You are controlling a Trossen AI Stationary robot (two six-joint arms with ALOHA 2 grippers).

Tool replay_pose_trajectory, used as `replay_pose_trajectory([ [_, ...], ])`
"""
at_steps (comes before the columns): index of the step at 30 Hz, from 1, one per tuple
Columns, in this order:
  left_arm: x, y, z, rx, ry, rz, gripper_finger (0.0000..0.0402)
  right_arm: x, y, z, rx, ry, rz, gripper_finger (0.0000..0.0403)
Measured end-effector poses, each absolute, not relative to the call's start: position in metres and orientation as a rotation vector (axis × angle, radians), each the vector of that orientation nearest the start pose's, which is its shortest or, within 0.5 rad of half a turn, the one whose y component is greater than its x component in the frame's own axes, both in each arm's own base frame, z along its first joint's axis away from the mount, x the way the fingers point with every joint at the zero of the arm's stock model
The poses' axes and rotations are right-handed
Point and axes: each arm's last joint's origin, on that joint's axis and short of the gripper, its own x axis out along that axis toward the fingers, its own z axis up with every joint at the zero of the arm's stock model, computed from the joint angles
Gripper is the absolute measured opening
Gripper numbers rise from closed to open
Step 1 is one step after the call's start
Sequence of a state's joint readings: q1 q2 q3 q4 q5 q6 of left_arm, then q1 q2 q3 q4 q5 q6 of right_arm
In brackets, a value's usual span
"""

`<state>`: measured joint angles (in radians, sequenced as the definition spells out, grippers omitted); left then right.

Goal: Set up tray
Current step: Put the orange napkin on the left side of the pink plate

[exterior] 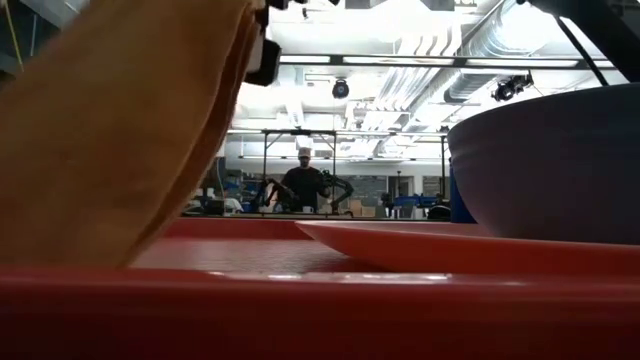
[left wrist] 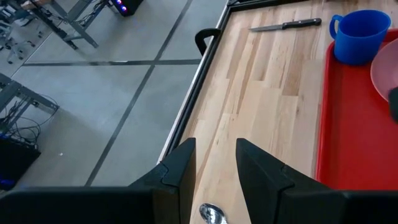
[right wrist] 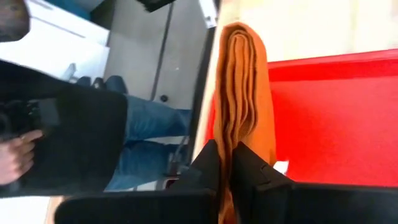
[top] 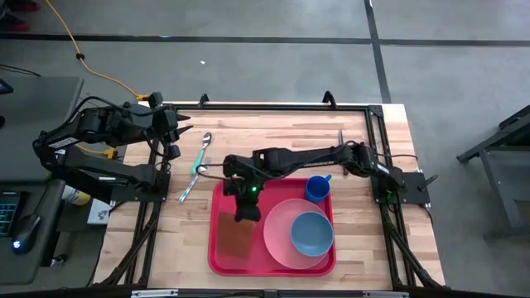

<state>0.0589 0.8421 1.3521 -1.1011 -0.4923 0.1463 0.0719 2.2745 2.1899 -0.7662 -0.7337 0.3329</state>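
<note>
R gripper (top: 246, 205) hangs over the red tray (top: 225, 257), fingers pinched on a folded orange-brown napkin (top: 234, 235). Tray sits mid-table w/ pink plate (top: 280, 232), blue bowl (top: 312, 233), blue mug (top: 317, 188). L gripper (top: 175, 135) waits at table's left edge by a spoon (top: 203, 154), fingers part spread, holding nothing.

Reaching in from the right, forearm stretched leftward across the middle, right gripper (top: 246, 203) pointing down, fingers (right wrist: 214, 165) pinching closed. Waiting at the far left edge, left gripper (left wrist: 216, 163) holding fingers parted, gripping nothing.
</note>
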Motion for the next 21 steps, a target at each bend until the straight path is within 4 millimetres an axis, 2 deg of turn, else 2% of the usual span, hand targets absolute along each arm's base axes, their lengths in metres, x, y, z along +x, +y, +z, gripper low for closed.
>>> replay_pose_trajectory([
  [4,0.105,0.020,0.420,0.267,0.623,0.492,0.0145,0.496,0.047,0.268,0.577,0.975,0.573,0.0000],
  [13,0.105,0.020,0.421,0.271,0.624,0.501,0.0145,0.488,0.045,0.226,0.607,1.098,0.543,0.0000],
  [21,0.105,0.021,0.421,0.280,0.625,0.529,0.0145,0.492,0.034,0.222,0.548,1.064,0.421,0.0000],
])
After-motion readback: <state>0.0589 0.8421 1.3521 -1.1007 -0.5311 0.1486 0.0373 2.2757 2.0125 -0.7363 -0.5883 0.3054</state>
